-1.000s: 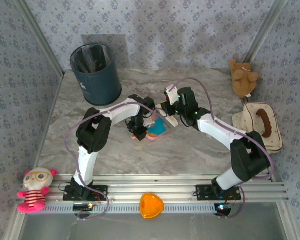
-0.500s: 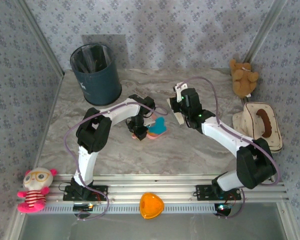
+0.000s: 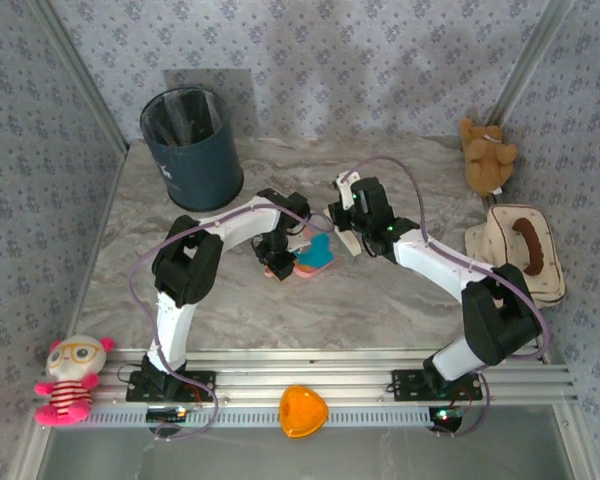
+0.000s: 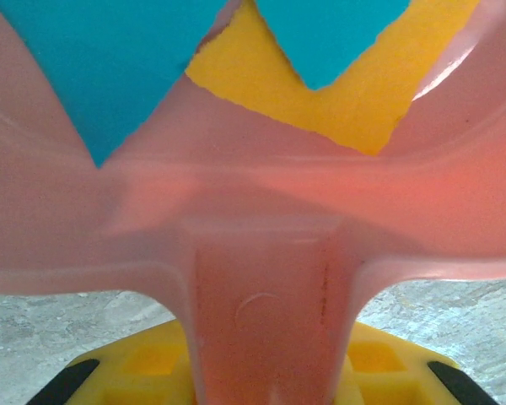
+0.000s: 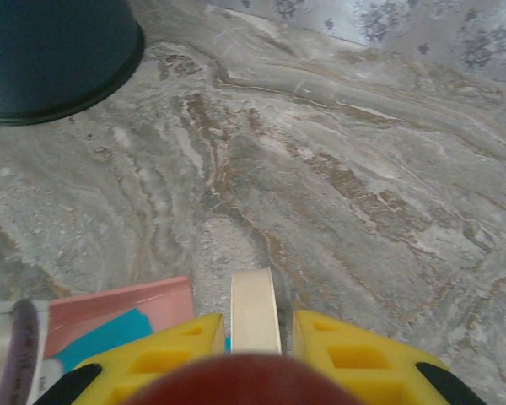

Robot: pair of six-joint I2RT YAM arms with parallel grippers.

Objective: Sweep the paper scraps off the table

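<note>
So the grey-beige marble-patterned desk (image 3: pixel 380 310) looks the same as a second ago. The only big thing that's moved is the white right arm (image 3: pixel 430 262): it was parked right up against the pan, swung out to the right half a second back, and now it's come in close again. Reads to me like one more flick of a sweep-and-return routine, not a new step. The white left arm (image 3: pixel 215 228) hasn't budged, and the dark blue round bin (image 3: pixel 192 148) sits in the far left corner of the desk, well apart from the action. The pink plastic dustpan (image 4: pixel 261 253) is in the same spot mid-desk with the left fingers (image 3: pixel 275 255) clamped on its handle; the wrist view shows the yellow pads (image 4: pixel 126 371) either side of it. The right fingers (image 3: pixel 347 226) are closed tight on a cream flat sweeping tool (image 5: pixel 253 312) (brush or scraper, can't tell), just beside the pan's right edge. As for the paper scraps (image 4: pixel 110 59), the cyan and orange-yellow bits I can make out lie flat inside the pan, touching and overlapping. My guess is the sweeping is basically done or down to a last pass. What's left is getting the pan over to the bin without tipping it early, since those bits look light and sit up toward the open lip.
</note>
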